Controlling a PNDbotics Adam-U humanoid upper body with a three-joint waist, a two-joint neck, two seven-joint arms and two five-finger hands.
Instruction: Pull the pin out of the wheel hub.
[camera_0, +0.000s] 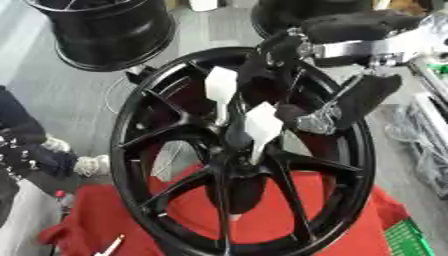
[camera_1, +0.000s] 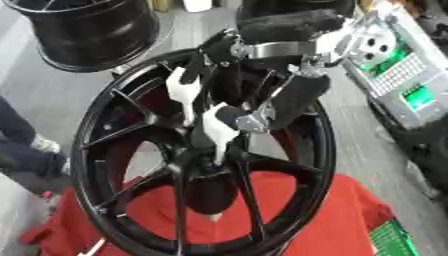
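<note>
**Right hand reaches into the wheel's spokes, close to the hub**

Your right hand (camera_1: 262, 107) enters from about one o'clock and hangs over the upper face of the black wheel (camera_0: 140, 150), which lies face-up on a red cloth (camera_0: 289, 220). Its fingers curl down toward the centre, and two white tips show at the hub (camera_0: 236, 155). One white tip sits at about twelve o'clock from the hub, the other just beside it, closer in. Whether the fingers already pinch anything cannot be told, nor can it be made out for certain what is a pin among the dark spokes. A slim pale shaft runs from the upper white tip toward the hub centre, and that may be one.

No left hand shows in either view.

To do this step well, bring the fingertips onto the shaft right at the hub and close them around it before you pull. Draw it straight out along its own axis, toward yourself, not sideways, since a slanted pull would likely bind it in the bore. Keep the wrist clear of the spokes at two o'clock. The wheel rests only on cloth, so a jerk might tip it.

A second black rim (camera_0: 109, 30) stands at eleven o'clock, well apart.
</note>
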